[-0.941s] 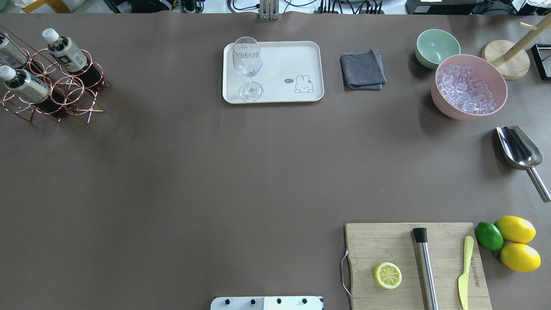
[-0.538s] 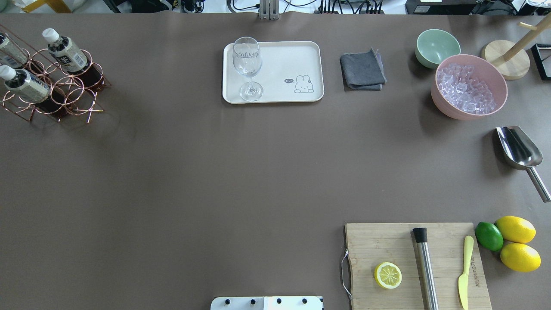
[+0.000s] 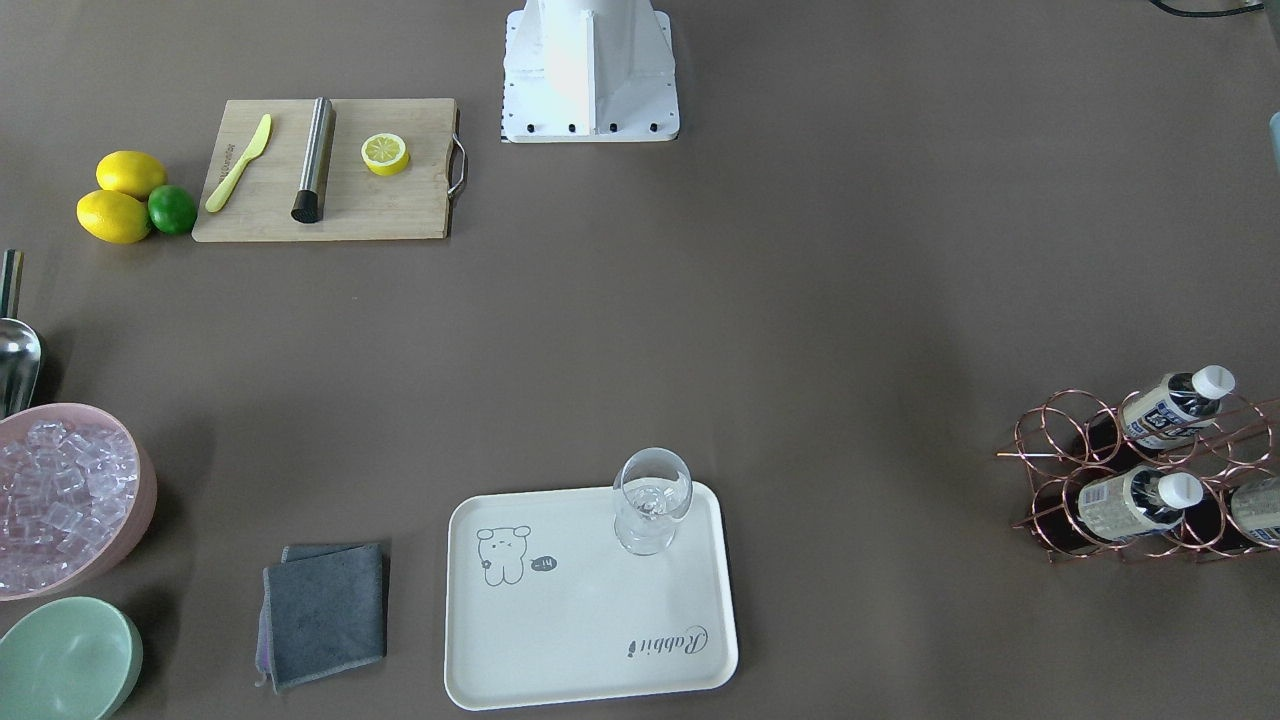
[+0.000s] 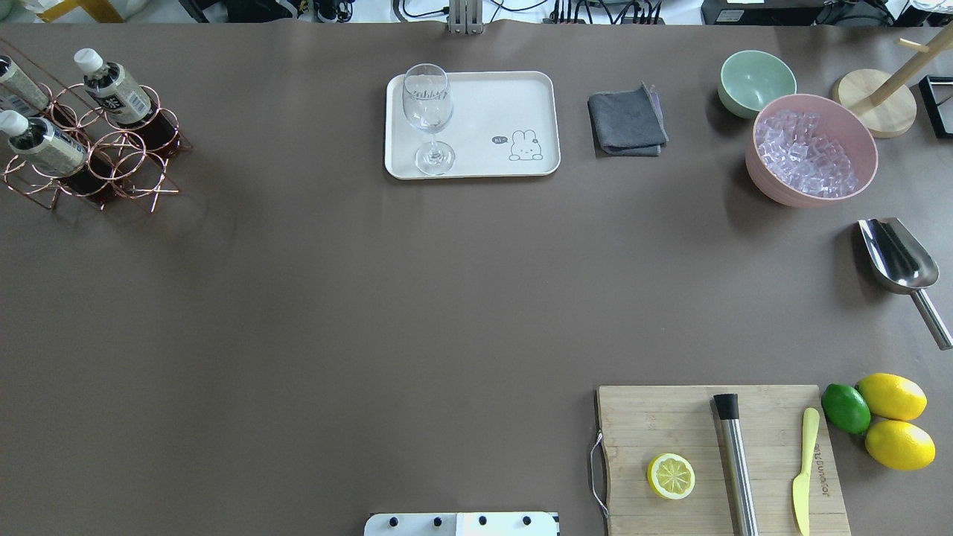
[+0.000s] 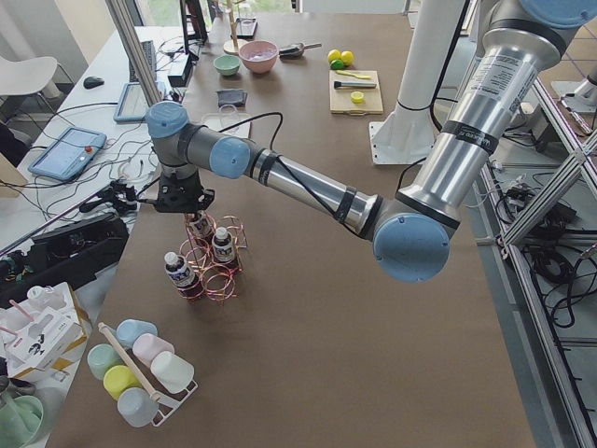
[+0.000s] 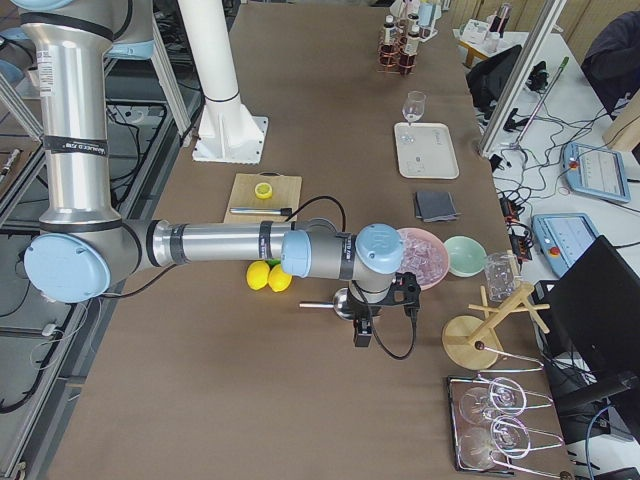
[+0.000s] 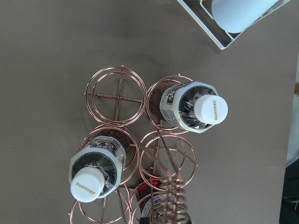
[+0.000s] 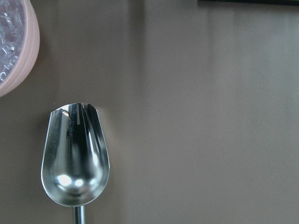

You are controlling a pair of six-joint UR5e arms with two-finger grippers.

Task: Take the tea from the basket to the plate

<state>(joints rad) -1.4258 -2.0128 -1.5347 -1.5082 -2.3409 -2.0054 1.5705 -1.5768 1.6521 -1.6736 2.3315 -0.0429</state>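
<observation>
Three tea bottles [image 7: 187, 109] stand caps-up in our copper wire basket [image 7: 120, 95], long axes pointing nearly straight at the left wrist camera — so a top-down grab, the coiled handle [image 7: 175, 205] crowding one. The left arm [image 5: 298, 187] hangs right over them; the right arm [image 6: 220, 243] is far off by the steel scoop [image 8: 74, 154]. The left jaws are parted a little and the right jaws wide. Slick clear plastic, round white caps; the cream plate [image 4: 484, 97] sits well apart.

A brown-covered table [image 4: 372, 298] stands beside a cluttered white desk, with aluminium posts [image 5: 133, 47] alongside.
</observation>
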